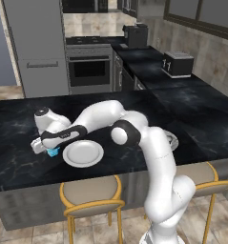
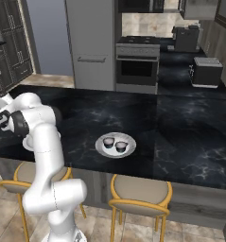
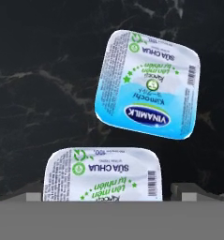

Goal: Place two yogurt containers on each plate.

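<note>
Two light blue squarish yogurt containers lie on the black counter in the hand view. One container point(image 3: 148, 84) sits farther off and askew; the nearer one point(image 3: 102, 174) lies between my fingertips point(image 3: 181, 191). My gripper point(image 3: 108, 194) is open, its jaws standing wide on either side of that nearer cup without squeezing it. In the left base view the gripper point(image 1: 40, 145) hangs low just left of an empty white plate point(image 1: 83, 153), with a blue cup point(image 1: 53, 152) peeking out below it. The other plate point(image 2: 115, 144) holds two dark round cups point(image 2: 108, 142) point(image 2: 121, 146).
Yellow-framed stools point(image 1: 91, 195) stand under the counter's near edge. A toaster point(image 1: 177, 64) and a coffee machine point(image 1: 136, 35) sit on the far side counter, beside the oven point(image 1: 89, 69). My own arm point(image 1: 134, 133) hides most of the second plate in the left base view.
</note>
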{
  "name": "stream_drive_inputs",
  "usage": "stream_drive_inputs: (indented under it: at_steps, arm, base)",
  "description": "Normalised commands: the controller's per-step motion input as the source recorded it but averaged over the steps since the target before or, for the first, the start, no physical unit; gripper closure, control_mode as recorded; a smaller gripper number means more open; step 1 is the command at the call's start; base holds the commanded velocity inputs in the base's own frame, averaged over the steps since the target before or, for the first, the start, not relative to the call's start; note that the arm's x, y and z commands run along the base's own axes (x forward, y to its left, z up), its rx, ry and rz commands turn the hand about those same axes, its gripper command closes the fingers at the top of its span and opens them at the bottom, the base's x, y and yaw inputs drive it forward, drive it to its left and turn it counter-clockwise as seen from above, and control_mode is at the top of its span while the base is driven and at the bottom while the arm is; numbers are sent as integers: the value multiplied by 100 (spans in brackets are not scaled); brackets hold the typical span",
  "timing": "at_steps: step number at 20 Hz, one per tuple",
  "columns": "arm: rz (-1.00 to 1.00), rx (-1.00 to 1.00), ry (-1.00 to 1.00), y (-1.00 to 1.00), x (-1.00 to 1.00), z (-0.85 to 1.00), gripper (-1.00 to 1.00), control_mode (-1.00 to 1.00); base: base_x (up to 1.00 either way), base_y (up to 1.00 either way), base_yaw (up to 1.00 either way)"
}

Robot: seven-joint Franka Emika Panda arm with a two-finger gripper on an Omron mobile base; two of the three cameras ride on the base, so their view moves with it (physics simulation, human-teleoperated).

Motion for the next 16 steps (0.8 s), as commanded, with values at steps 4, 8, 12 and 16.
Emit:
stream_drive_inputs:
  at_steps: [4,8,12,16]
  arm:
    - [5,0,0,0,0,-6,-100,-100]
    - [6,0,0,0,0,-8,-100,-100]
    - [5,0,0,0,0,-10,-100,-100]
    - [5,1,0,0,0,-2,100,-100]
  base:
    - [0,0,0]
    - [0,0,0]
    - [0,0,0]
    - [0,0,0]
